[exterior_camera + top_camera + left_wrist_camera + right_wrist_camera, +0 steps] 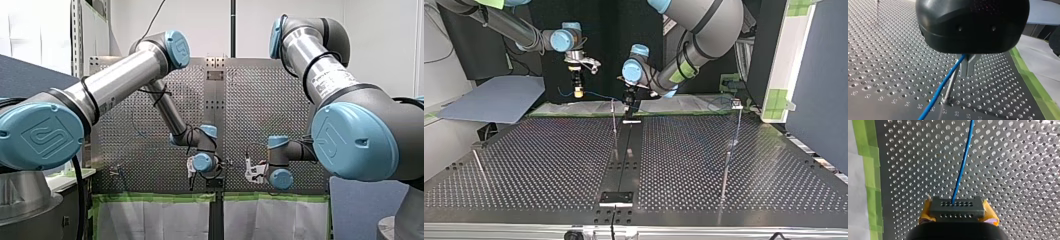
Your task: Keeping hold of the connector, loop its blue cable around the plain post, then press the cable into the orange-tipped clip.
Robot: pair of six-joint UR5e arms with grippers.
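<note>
Connector (957, 207) sits pinched in the jaws of my right gripper (958, 212), above the tabletop (1010, 170), so its blue cable (961, 167) pulls straight. The jaws of my left gripper (967, 68) seem to pinch the cable just beside the plain post (951, 85), ready to loop it.

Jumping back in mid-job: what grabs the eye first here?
The blue cable stands out, running from the black connector clamped between the yellow pads of my right end effector. It stretches across to my left end effector, which hangs close by a thin metal post on the perforated table.
</note>
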